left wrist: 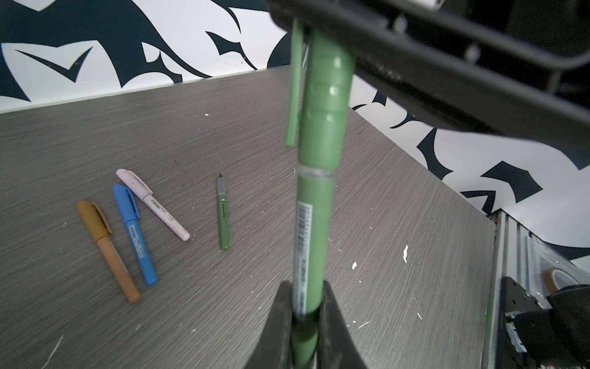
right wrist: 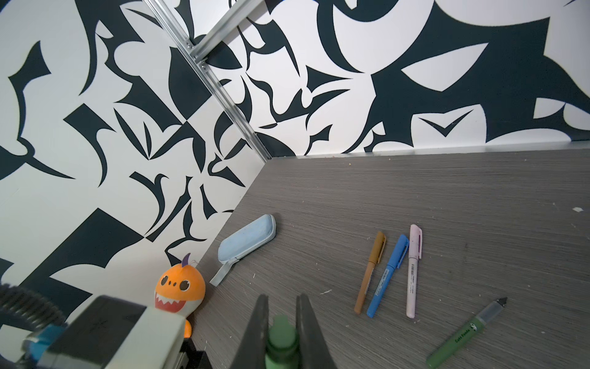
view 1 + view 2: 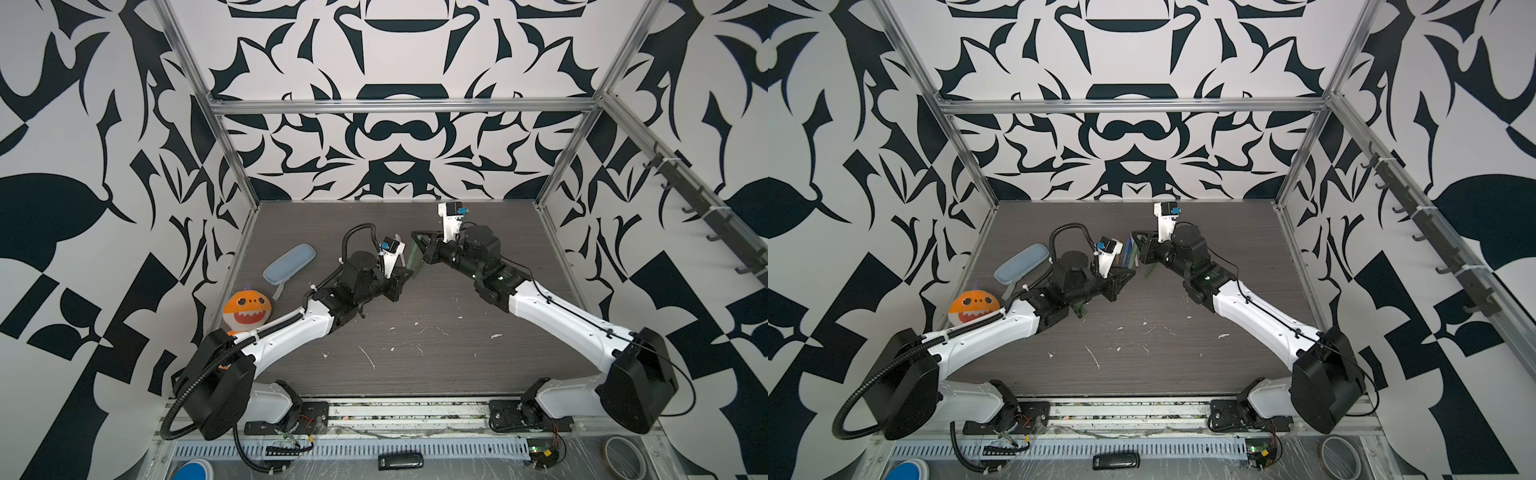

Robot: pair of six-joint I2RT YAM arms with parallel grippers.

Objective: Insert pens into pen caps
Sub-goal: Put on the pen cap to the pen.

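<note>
Left gripper (image 1: 303, 306) is clamped on the lower barrel of the green pen (image 1: 314, 223), which is held up off the table (image 1: 415, 207), well apart from the pale blue pencil case (image 2: 247, 242). Right gripper (image 2: 281, 306) is pinched tight on the green cap (image 1: 322, 111), which sits over that pen's tip end. Lying flat, nearest the case outward: capped orange-brown pen (image 1: 107, 249), blue pen (image 1: 134, 233), pink pen (image 1: 151, 204), uncapped green pen (image 1: 224, 217).

White shells and black joints make up the left arm (image 3: 299, 332) and right arm (image 3: 569, 320). A ribbed black hose (image 3: 272, 326) runs along the left, and the left gripper (image 1: 303, 287) has dark wedge fingers.
</note>
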